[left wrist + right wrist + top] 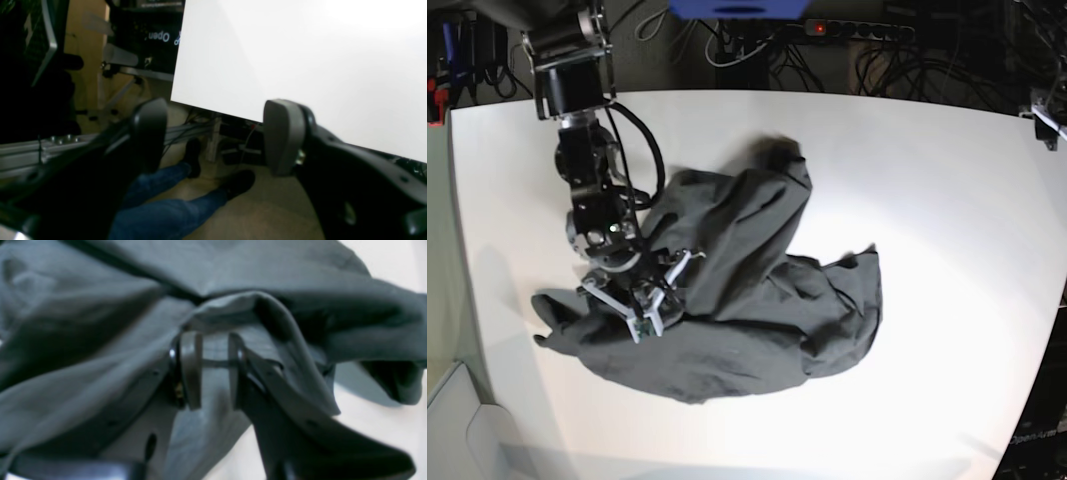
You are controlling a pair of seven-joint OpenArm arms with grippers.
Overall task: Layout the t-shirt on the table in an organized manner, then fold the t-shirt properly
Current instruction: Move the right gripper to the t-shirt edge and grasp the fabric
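Note:
The dark grey t-shirt (757, 290) lies crumpled in a heap on the white table (927, 180), left of centre. My right gripper (649, 312) is above the shirt's left part. In the right wrist view its fingers (191, 370) stand a narrow gap apart with folds of the t-shirt (100, 340) beneath them. My left gripper (215, 133) hangs open and empty past the edge of the table (300, 60), far from the shirt.
A person's legs in blue jeans (173, 206) and black shoes are on the floor below the left gripper, beside an aluminium frame rail (33, 150). Cables and a power strip (857, 30) run behind the table's far edge.

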